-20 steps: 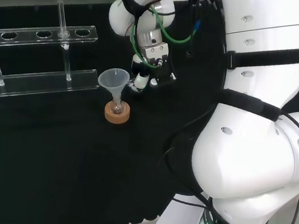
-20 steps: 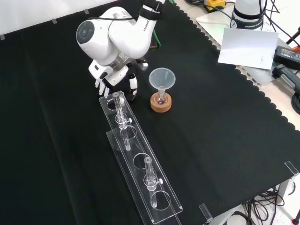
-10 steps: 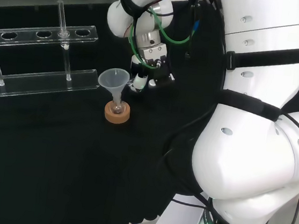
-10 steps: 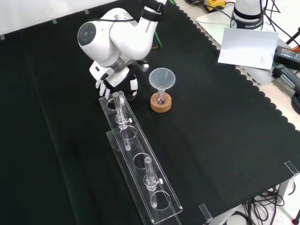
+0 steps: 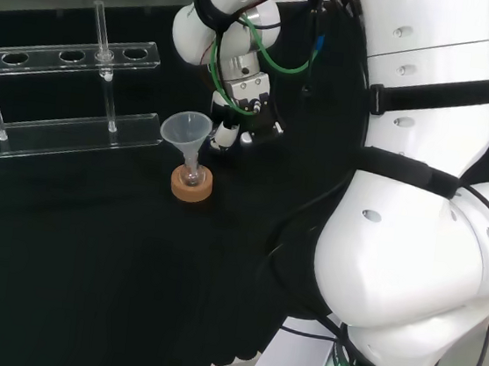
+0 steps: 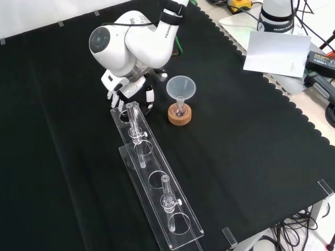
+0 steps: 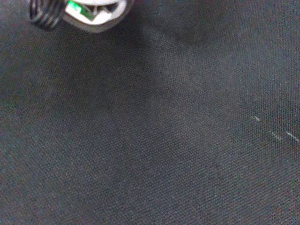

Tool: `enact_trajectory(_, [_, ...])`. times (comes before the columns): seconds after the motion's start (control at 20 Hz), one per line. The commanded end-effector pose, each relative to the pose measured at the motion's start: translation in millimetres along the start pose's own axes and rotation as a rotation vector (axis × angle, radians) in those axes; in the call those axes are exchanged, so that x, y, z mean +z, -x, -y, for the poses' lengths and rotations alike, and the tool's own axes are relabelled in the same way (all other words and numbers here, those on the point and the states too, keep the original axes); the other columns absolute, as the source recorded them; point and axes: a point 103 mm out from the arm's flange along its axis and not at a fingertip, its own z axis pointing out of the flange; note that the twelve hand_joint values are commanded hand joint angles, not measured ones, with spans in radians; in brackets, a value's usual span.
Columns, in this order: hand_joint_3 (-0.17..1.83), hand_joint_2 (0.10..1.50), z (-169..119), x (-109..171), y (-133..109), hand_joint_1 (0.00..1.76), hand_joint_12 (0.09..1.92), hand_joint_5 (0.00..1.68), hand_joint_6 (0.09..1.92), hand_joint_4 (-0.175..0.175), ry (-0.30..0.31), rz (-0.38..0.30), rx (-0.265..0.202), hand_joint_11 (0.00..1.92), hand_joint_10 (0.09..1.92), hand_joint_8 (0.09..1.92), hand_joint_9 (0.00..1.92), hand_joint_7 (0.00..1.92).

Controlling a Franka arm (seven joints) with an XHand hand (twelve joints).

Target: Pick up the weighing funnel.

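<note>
The weighing funnel's place was beside the hand at this moment, and the hand (image 6: 127, 90) was part open and not clamped on anything. In the front view the hand hung beneath the arm's big white link (image 6: 131, 44) with its round grey cap. It was low over the black cloth that covered the surface (image 6: 68, 157), at the far end of a clear plastic rack (image 6: 157, 180).

In the head view the hand (image 5: 237, 127) sat just right of the funnel (image 5: 186, 130) and behind it, with green cables (image 5: 272, 58) looping at the wrist above. The wrist view looked past a white and black part of the hand (image 7: 93, 14) onto the cloth's weave, marked by a few pale specks.

The funnel stood mouth up, its stem in a small flask (image 6: 179, 110) on a cork ring (image 6: 179, 117). In the front view it was to the right of the hand and apart from it. The rack ran from beside the hand down and to the right in that view, with two thin clear tubes (image 6: 133, 123) upright in it. A white sheet of paper (image 6: 276, 52) lay beyond the cloth's scalloped edge at the upper right.
</note>
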Motion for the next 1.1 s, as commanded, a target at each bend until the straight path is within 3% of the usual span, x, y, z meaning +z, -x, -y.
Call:
enact_trajectory(0.05, [0.64, 0.65, 6.0, -5.8, 10.0, 1.13, 1.19, 1.3, 0.61, 0.174, 0.038, -0.005, 0.039, 0.63, 0.46, 0.67, 0.87, 0.59])
enact_trajectory(0.3, [0.64, 0.66, 12.7, -27.3, 20.9, 1.12, 1.16, 1.28, 0.65, 0.175, 0.055, -0.018, 0.026, 0.67, 0.43, 0.66, 0.9, 0.61])
enact_trajectory(1.1, [0.62, 0.68, 58.7, -86.0, 63.7, 1.12, 1.13, 1.25, 0.69, 0.175, 0.06, 0.05, 0.126, 0.7, 0.4, 0.66, 0.91, 0.58])
